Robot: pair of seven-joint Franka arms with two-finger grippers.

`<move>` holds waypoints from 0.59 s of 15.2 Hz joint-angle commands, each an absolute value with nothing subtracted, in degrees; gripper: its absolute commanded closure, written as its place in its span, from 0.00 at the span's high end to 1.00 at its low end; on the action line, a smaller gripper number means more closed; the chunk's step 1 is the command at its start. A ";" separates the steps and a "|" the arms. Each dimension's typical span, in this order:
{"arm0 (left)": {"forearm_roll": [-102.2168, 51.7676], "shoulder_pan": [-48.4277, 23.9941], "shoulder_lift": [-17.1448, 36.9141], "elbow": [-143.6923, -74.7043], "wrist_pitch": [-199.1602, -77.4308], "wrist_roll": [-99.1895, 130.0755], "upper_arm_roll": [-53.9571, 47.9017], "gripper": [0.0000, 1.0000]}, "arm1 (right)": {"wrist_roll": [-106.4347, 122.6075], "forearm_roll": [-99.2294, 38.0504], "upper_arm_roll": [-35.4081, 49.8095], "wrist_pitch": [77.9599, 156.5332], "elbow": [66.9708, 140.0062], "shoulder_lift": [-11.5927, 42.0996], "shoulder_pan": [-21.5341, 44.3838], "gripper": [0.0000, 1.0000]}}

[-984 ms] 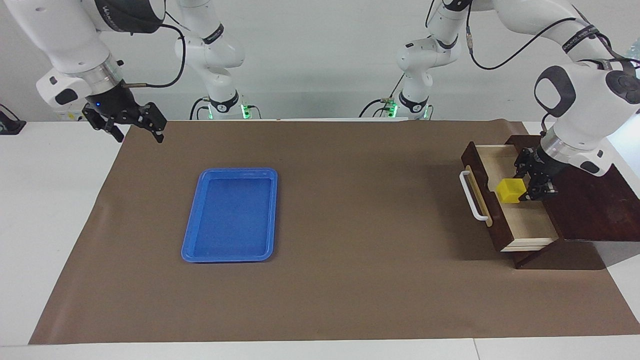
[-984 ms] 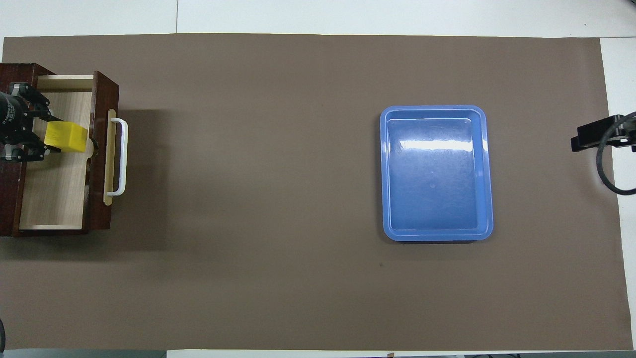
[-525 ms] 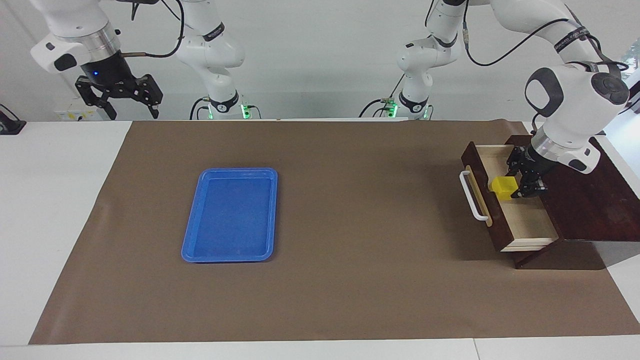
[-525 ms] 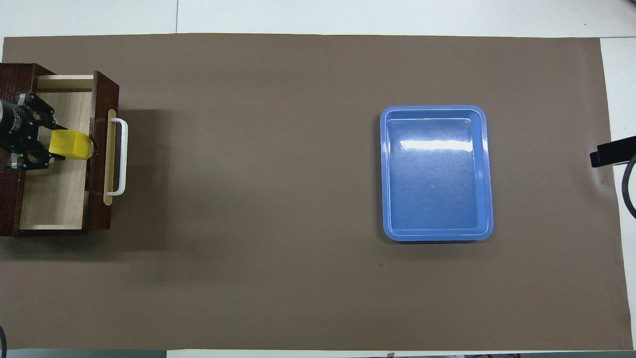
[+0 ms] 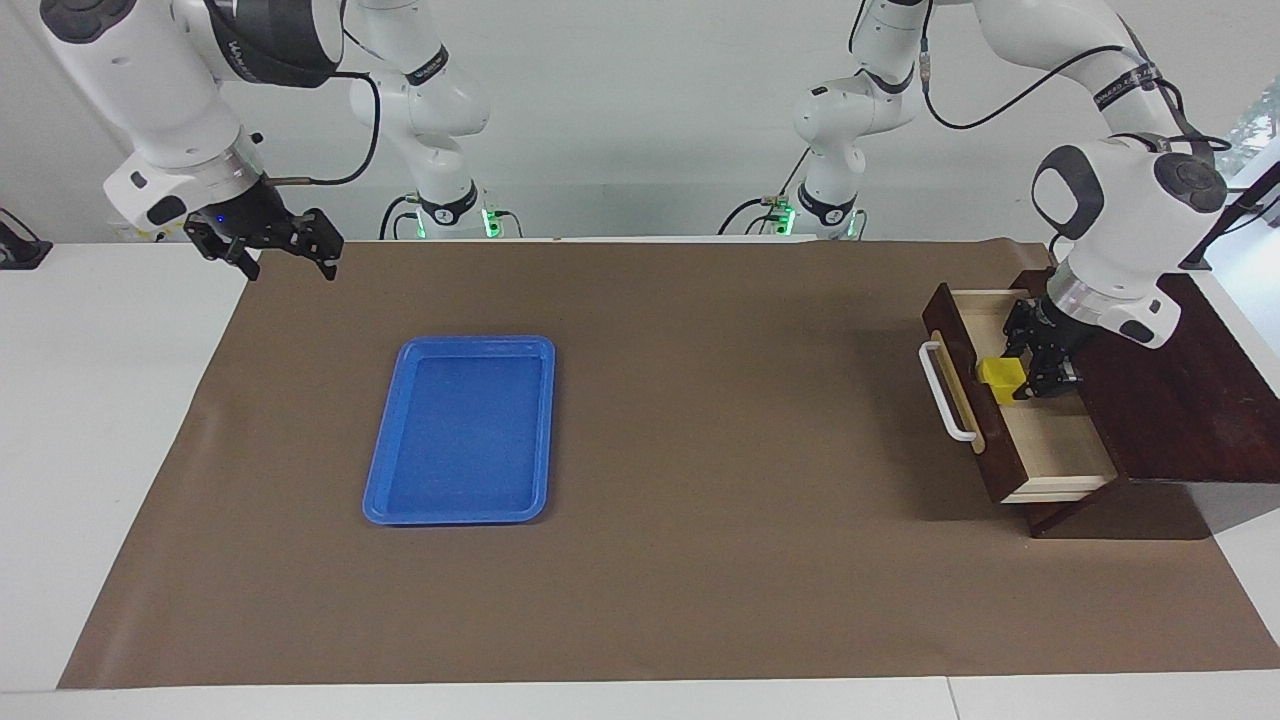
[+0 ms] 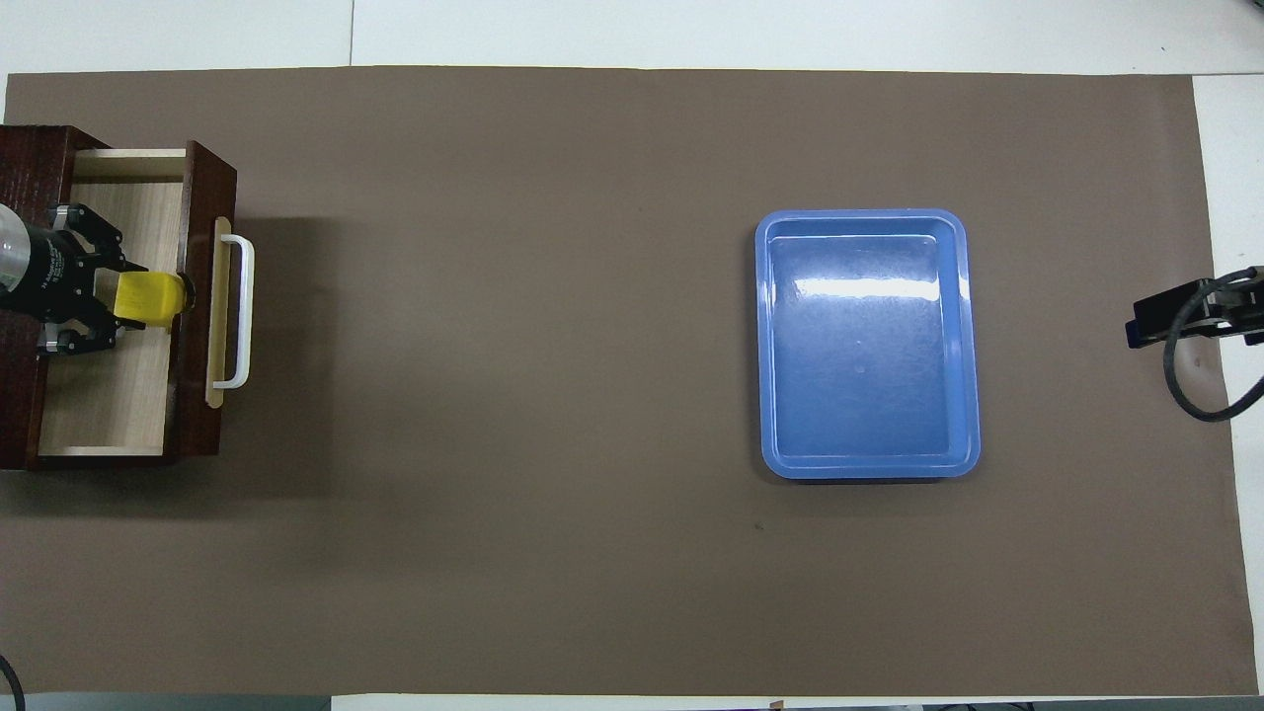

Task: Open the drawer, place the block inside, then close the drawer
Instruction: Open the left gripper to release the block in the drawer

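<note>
Left tool (image 5: 1012,381) clamped on yellow block (image 5: 1002,376), low in open drawer (image 5: 1055,450); might clip front panel. Right tool (image 5: 268,246) waiting, fingers spread, empty.

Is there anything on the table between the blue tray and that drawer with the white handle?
No. Between the tray and the drawer only bare brown mat shows, in both the overhead and facing views.

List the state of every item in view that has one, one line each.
drawer: pulled open, pale interior showing.
block: held by the left gripper, low inside the drawer near its front panel.
left gripper: shut on the block, down in the drawer.
right gripper: jaws open, empty, waiting above the mat's edge at its own end.
blue tray: empty, flat on the mat.
</note>
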State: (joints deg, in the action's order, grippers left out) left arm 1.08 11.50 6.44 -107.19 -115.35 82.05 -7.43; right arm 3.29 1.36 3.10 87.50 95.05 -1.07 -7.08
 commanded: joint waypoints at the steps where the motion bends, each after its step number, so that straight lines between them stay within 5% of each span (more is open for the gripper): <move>1: 0.18 12.48 4.04 -110.13 -117.25 81.74 -7.82 0.19 | 1.23 2.02 3.78 87.98 96.07 -1.67 -8.09 1.00; 2: 0.18 12.74 4.04 -110.13 -117.42 81.74 -7.82 0.47 | 1.23 1.76 3.78 87.11 95.28 -1.41 -8.17 1.00; 3: 0.18 12.83 4.04 -110.13 -117.60 81.74 -7.82 0.88 | 1.23 1.67 3.87 86.23 94.32 -1.23 -8.26 1.00; 4: 0.18 12.83 4.04 -110.04 -117.60 81.83 -7.82 1.00 | 1.23 1.67 3.87 85.35 93.44 -0.62 -8.26 1.00; 9: 0.18 11.96 5.18 -106.10 -115.67 82.26 -7.91 1.00 | 1.23 1.49 3.87 84.29 92.20 -0.26 -8.53 1.00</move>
